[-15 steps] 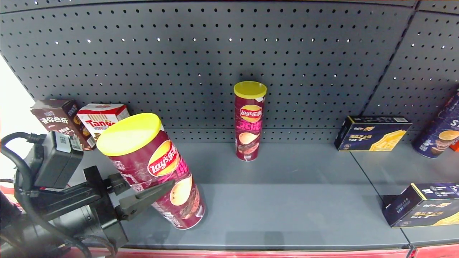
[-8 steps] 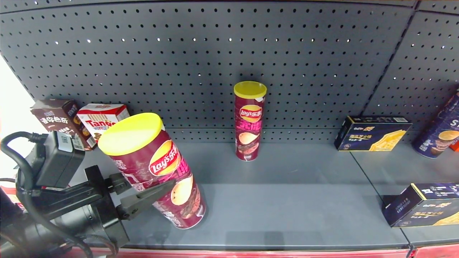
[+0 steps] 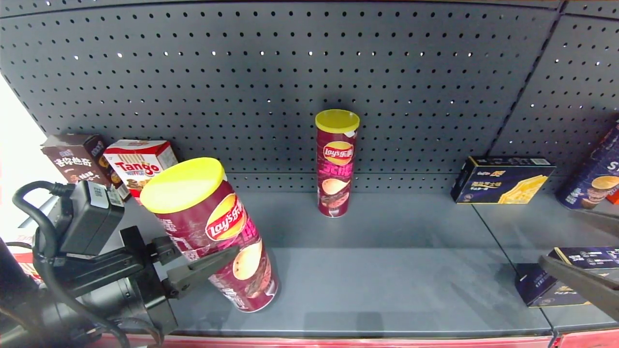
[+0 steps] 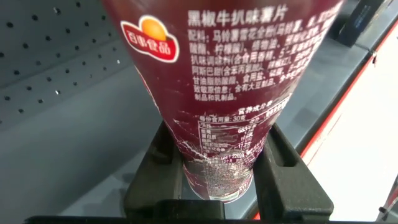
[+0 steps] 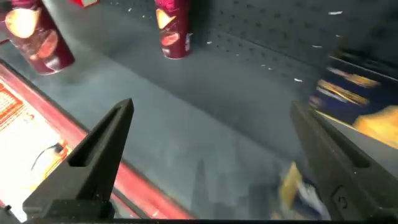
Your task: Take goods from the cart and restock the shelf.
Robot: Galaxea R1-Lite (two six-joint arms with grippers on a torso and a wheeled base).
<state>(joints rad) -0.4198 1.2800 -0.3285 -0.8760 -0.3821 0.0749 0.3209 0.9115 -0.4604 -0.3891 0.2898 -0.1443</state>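
Note:
A maroon chips can [image 3: 213, 232] with a yellow lid leans at the front left of the grey shelf [image 3: 387, 275], its base at the shelf board. My left gripper [image 3: 217, 263] is shut on its lower half; the left wrist view shows the can [image 4: 224, 93] squeezed between both fingers [image 4: 286, 174]. A second, matching can [image 3: 336, 162] stands upright against the pegboard at the middle. My right gripper [image 3: 556, 235] comes in at the right edge, open and holding nothing. In the right wrist view this gripper [image 5: 211, 155] hangs over the shelf's front, with both cans [image 5: 174, 25] far off.
Two snack boxes [image 3: 130, 164] stand at the back left. A dark blue box [image 3: 503, 179] lies at the back right, another blue box [image 3: 570, 278] under my right gripper, and a blue can [image 3: 595, 179] at the far right. A red strip [image 3: 338, 342] lines the shelf's front edge.
My left gripper has shifted the held can slightly to the right along the shelf. My right gripper has come into the head view at the right edge.

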